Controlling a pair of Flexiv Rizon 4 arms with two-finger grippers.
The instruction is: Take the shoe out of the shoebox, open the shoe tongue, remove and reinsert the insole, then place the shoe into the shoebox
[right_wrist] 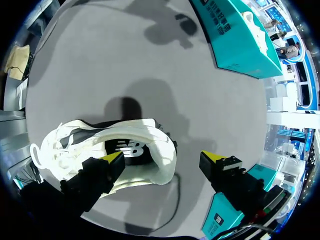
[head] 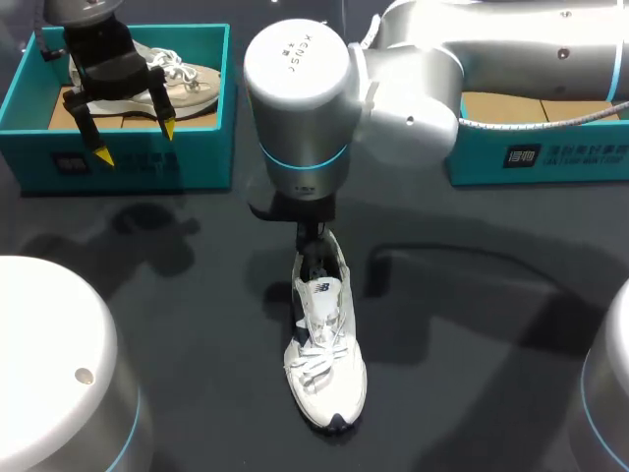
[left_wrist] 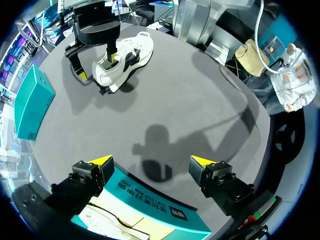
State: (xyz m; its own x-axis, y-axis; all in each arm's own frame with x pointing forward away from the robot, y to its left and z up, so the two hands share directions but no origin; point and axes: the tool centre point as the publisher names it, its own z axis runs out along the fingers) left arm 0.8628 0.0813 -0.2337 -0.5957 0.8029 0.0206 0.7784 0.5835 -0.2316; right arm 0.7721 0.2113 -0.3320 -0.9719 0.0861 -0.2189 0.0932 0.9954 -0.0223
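White sneaker [head: 324, 354]: laid on tabletop [head: 491, 324], heel far, toe near. Right tool [right_wrist: 164, 159]: released, positioned over heel collar, nearer. Left tool [head: 136, 143]: released, held above shoebox [head: 128, 165].

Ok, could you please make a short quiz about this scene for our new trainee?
1. True or false: the white shoe lies inside a shoebox.
2. What hangs over the left shoebox, the one that holds a beige shoe? A) the left gripper B) a person's hand C) nothing
3. Fill in: the right gripper is at the white shoe's ____ end (heel or toe).
Key: 1 false, it lies on the table; 2 A; 3 heel.
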